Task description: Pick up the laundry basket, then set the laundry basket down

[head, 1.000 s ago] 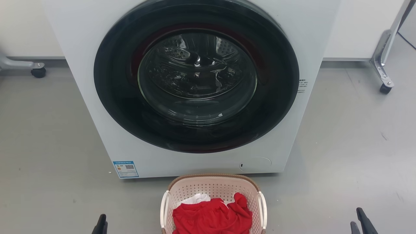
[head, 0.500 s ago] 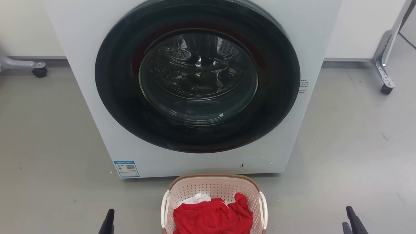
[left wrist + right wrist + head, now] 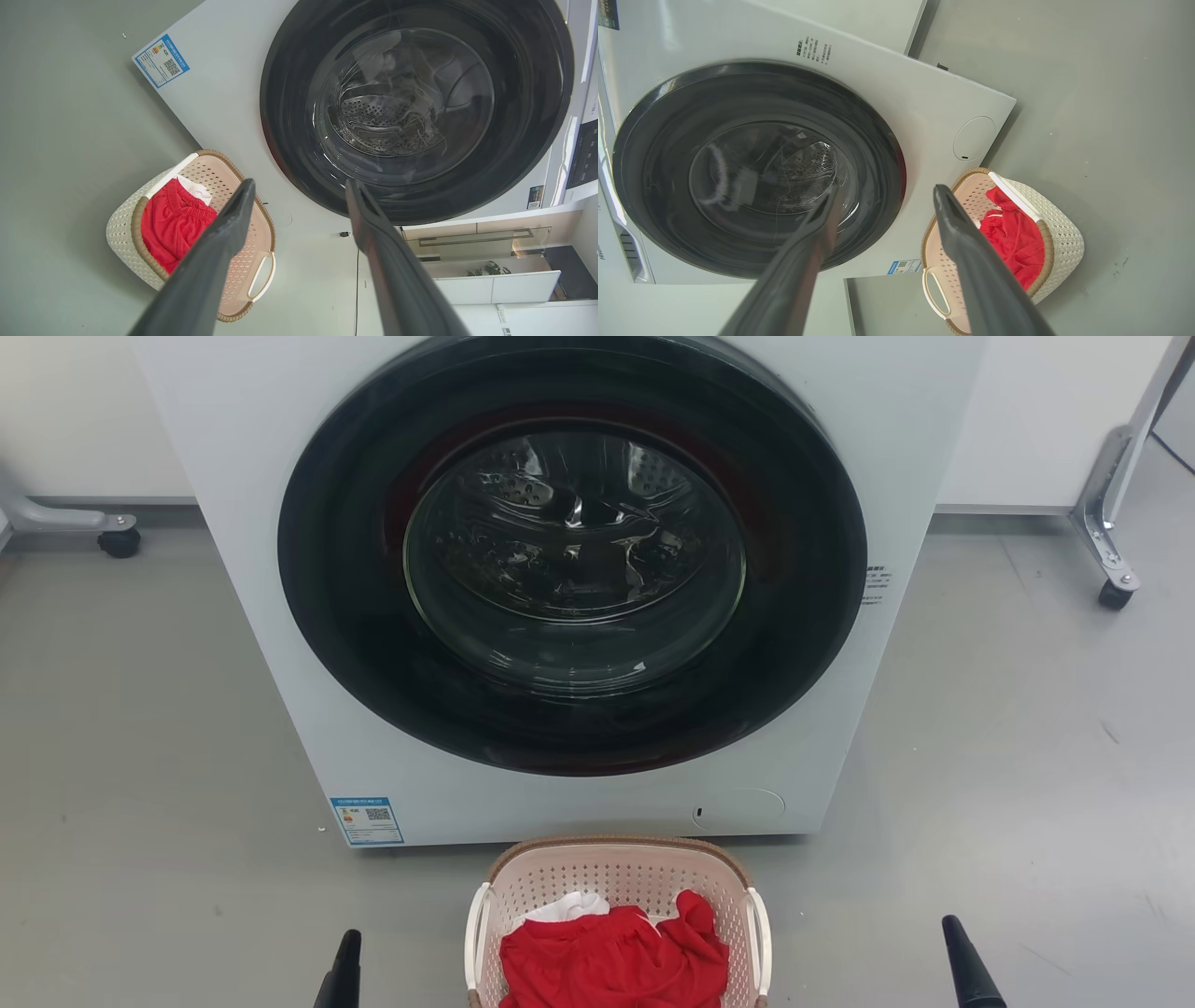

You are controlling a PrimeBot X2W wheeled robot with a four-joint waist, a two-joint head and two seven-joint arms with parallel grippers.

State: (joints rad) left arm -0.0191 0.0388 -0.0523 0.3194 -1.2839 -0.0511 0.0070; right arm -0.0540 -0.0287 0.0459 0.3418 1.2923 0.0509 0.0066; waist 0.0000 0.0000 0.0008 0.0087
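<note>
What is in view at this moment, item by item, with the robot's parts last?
washing machine: 1, white, centre, on the floor
door: 1, dark round glass, shut, on the machine's front
label: 1, blue and white, machine's lower left corner
laundry basket: 1, pale pink, brown rim, white handles, on the floor before the machine
red garment: 1, red, in the basket
white cloth: 1, white, in the basket beside the red garment
wheeled metal legs: 2, silver, far left and far right
floor: grey
left claw: 1, dark, open, empty
right claw: 1, dark, open, empty
</note>
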